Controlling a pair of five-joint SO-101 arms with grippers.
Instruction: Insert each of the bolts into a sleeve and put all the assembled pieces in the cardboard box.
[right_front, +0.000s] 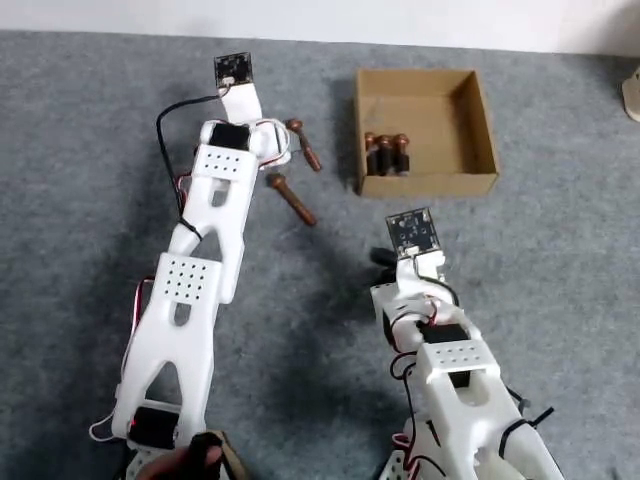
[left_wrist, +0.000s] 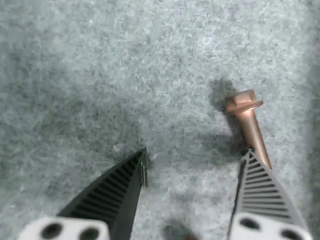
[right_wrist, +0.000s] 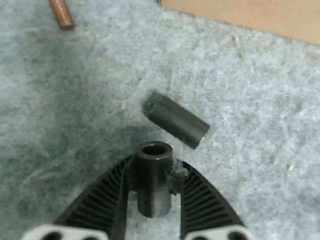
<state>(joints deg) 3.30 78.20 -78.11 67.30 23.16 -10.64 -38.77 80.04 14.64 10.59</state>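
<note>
Two copper bolts lie left of the cardboard box (right_front: 425, 185): one bolt (right_front: 303, 143) by the left arm's wrist, the other bolt (right_front: 292, 198) just nearer. My left gripper (left_wrist: 195, 160) is open low over the carpet, and the hex-headed bolt (left_wrist: 247, 125) lies along the outside of one fingertip (left_wrist: 252, 167). My right gripper (right_wrist: 152, 172) is shut on an upright black sleeve (right_wrist: 152, 180). A second black sleeve (right_wrist: 177, 122) lies on its side just beyond it. In the high view the right gripper (right_front: 385, 268) sits below the box's left corner.
Three assembled pieces (right_front: 385, 153) stand in the box's near left corner. The box wall (right_wrist: 240, 15) lies beyond the sleeves, with a bolt tip (right_wrist: 61, 12) off to one side. Grey carpet (right_front: 560, 260) covers the table. A pale object (right_front: 632, 95) sits at the right edge.
</note>
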